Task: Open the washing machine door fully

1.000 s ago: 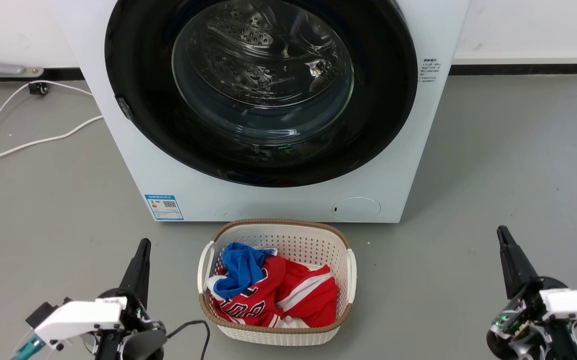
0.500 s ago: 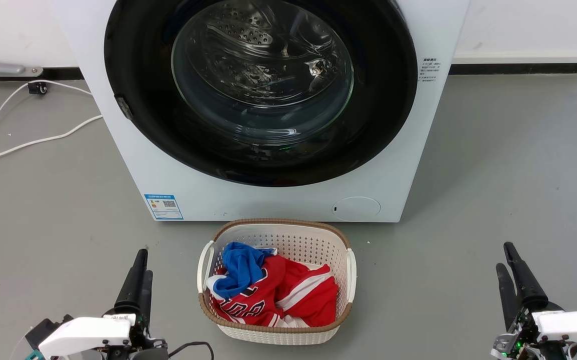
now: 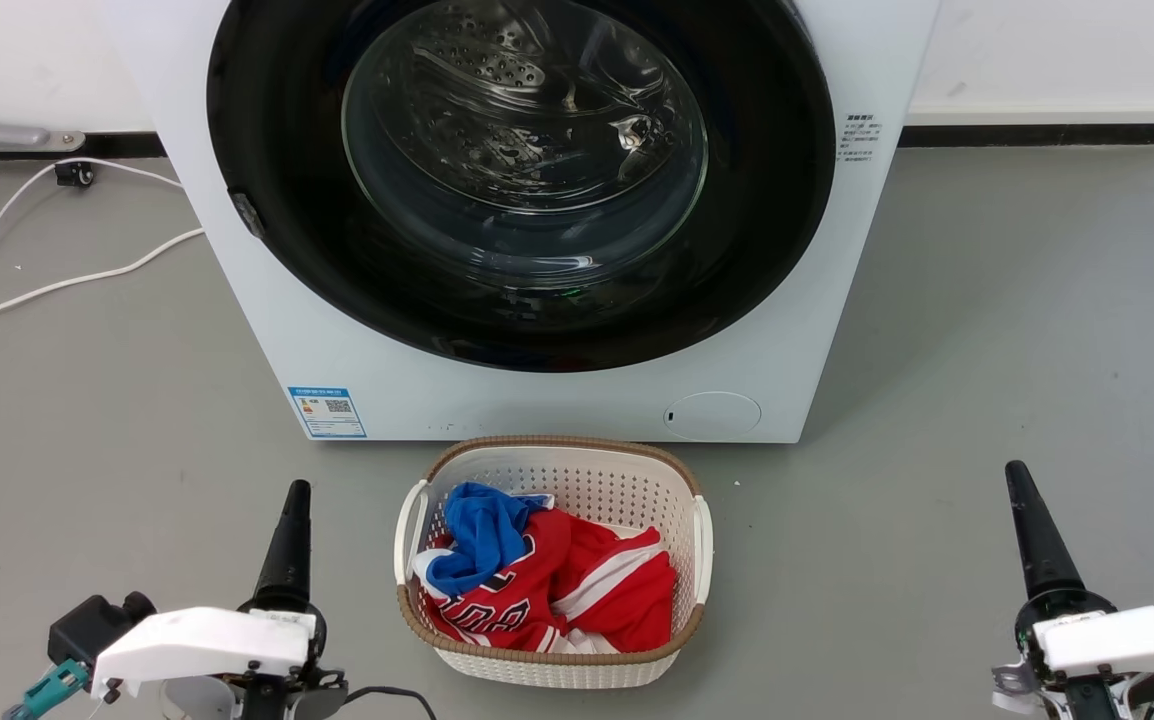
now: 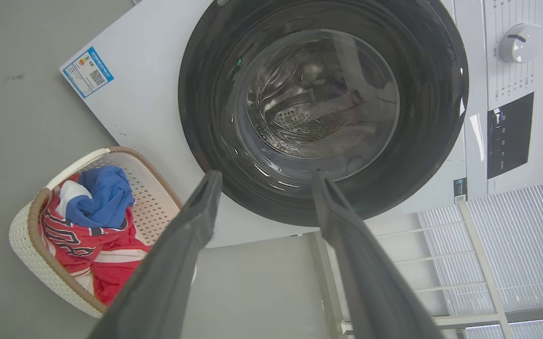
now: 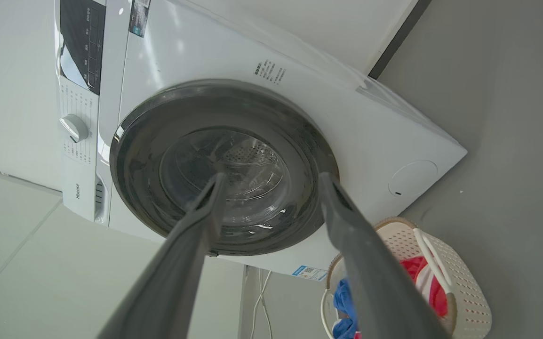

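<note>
The washing machine (image 3: 537,400) is a white front-loader facing me on the grey floor. Its washing machine door (image 3: 767,200), a glossy black disc with a clear glass bowl, lies flush against the front. My left gripper (image 3: 296,492) hovers low at the lower left and my right gripper (image 3: 1015,470) at the lower right, both well short of the machine. In the left wrist view the left gripper (image 4: 264,176) is open and empty, pointing at the door (image 4: 441,117). The right gripper (image 5: 271,176) is likewise open and empty before the door (image 5: 139,141).
A white laundry basket (image 3: 552,462) with red and blue clothes (image 3: 547,580) stands right in front of the machine, between my grippers. White cables (image 3: 57,285) trail over the floor at the left. Bare grey floor (image 3: 1037,300) spreads to the right.
Both grippers dipped and then rose again, ending close to where they began, with their wrists turned. The door and the basket have not moved.
</note>
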